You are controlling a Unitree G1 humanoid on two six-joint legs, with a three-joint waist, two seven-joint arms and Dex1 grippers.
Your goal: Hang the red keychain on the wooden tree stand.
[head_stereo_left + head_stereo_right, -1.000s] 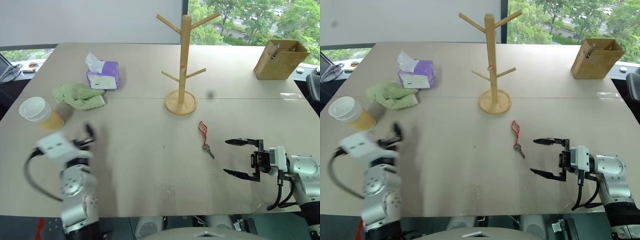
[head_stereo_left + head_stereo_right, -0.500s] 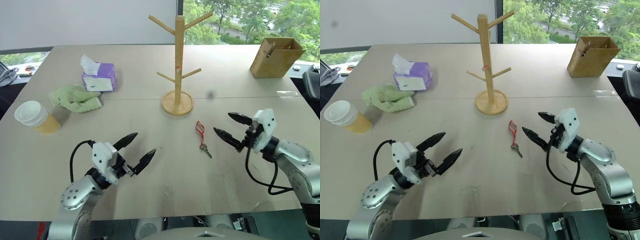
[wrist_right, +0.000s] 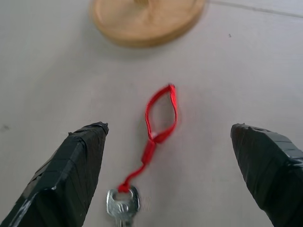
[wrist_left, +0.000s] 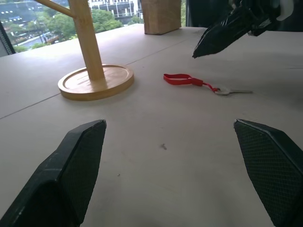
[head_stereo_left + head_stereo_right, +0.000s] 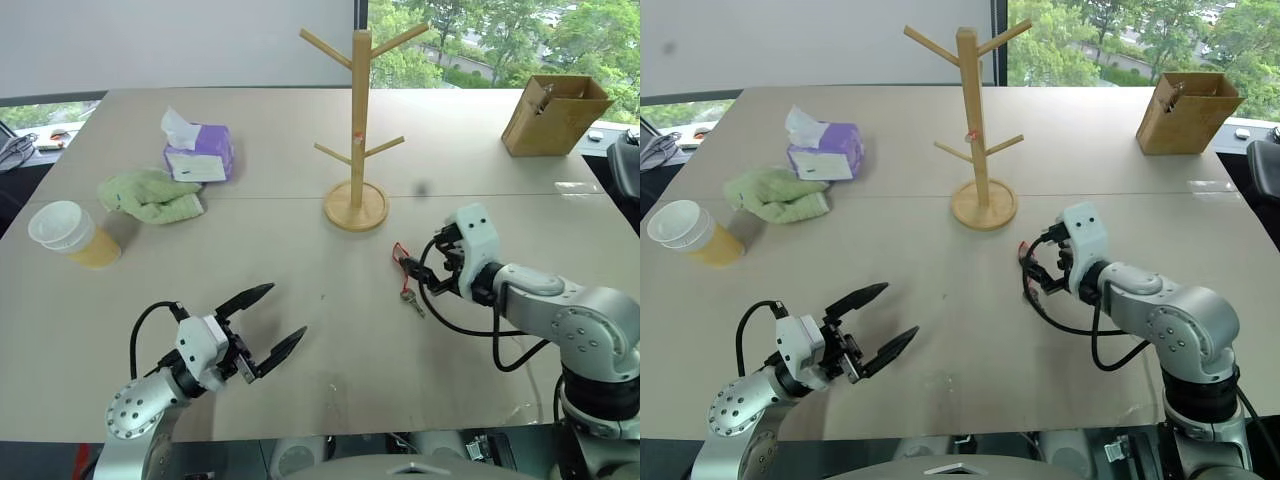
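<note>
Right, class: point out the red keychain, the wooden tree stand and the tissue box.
red keychain (image 3: 161, 113), right wrist view, on its strap loop.
wooden tree stand (image 5: 359, 110), left eye view, on its pole.
tissue box (image 5: 203, 152), left eye view, on its purple top.

Both arms are silver-grey metal with rounded, cylindrical joint housings.

The left gripper (image 5: 268, 318) has two black fingers, long and tapered to a point, mounted on a white block-shaped housing with black hardware just behind the fingers. A black cable loops from the housing back to the forearm.

The right gripper (image 5: 408, 271) is the same build: a white angular housing and black mechanism. Black cables loop below the wrist and along the forearm.

In the wrist views the finger pads (image 4: 75, 161) carry a fine cross-hatched grid texture; the outer faces are smooth matte black. The right gripper's fingers (image 3: 80, 165) are likewise black and wedge-shaped.
</note>
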